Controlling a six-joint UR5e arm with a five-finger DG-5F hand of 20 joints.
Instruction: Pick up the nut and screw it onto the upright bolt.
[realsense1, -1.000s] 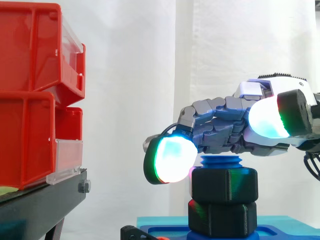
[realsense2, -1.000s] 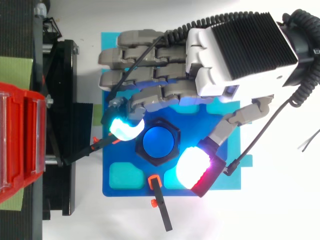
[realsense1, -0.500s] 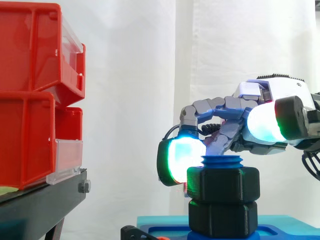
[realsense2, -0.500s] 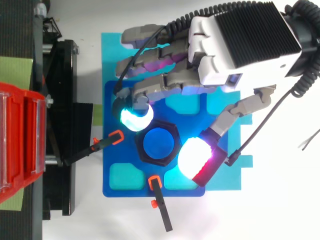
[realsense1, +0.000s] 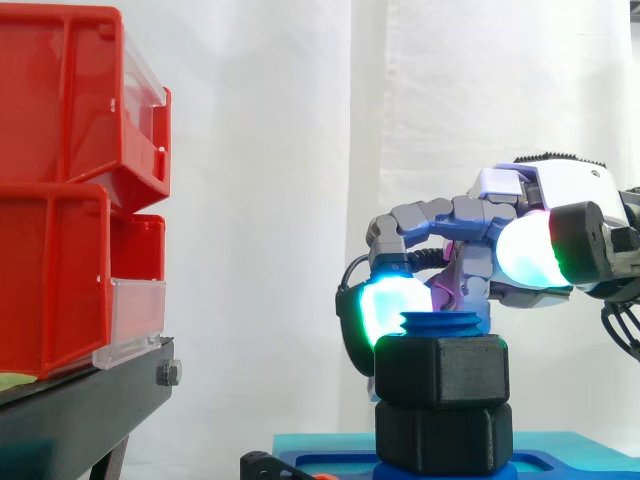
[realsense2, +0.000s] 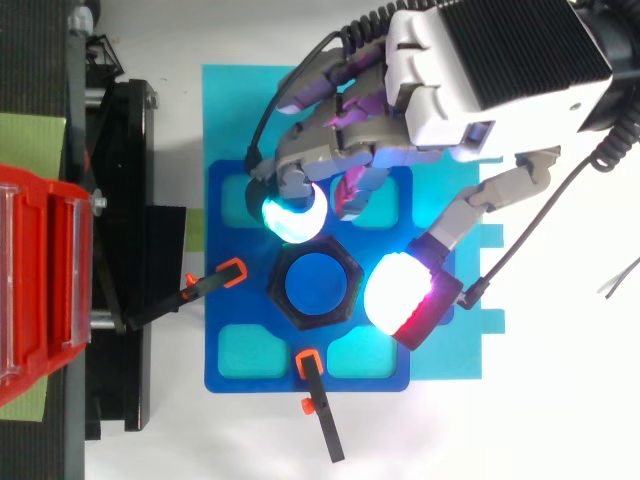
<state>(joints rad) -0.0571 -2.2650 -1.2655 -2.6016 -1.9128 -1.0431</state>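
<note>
Black and hexagonal, the nut (realsense1: 441, 370) sits on the upright blue bolt (realsense2: 316, 285) at the middle of a blue tray (realsense2: 222, 310). From the right, the hand (realsense2: 500, 70) curls over it, a cyan fingertip (realsense2: 292, 215) near its side and the thumb pad (realsense2: 397, 292) clear of it.

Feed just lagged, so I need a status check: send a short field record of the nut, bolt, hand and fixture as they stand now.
nut: black hex nut, on the bolt, sitting on top of a second black hex piece
bolt: blue bolt, upright, tip showing just above the nut
hand: hand comes in from the side view's right, above the nut; thumb pad clear of the nut
fixture: blue plate under the bolt; two orange-tipped clamps rest on it
bins: red bins on the black stand, left of the work
</note>
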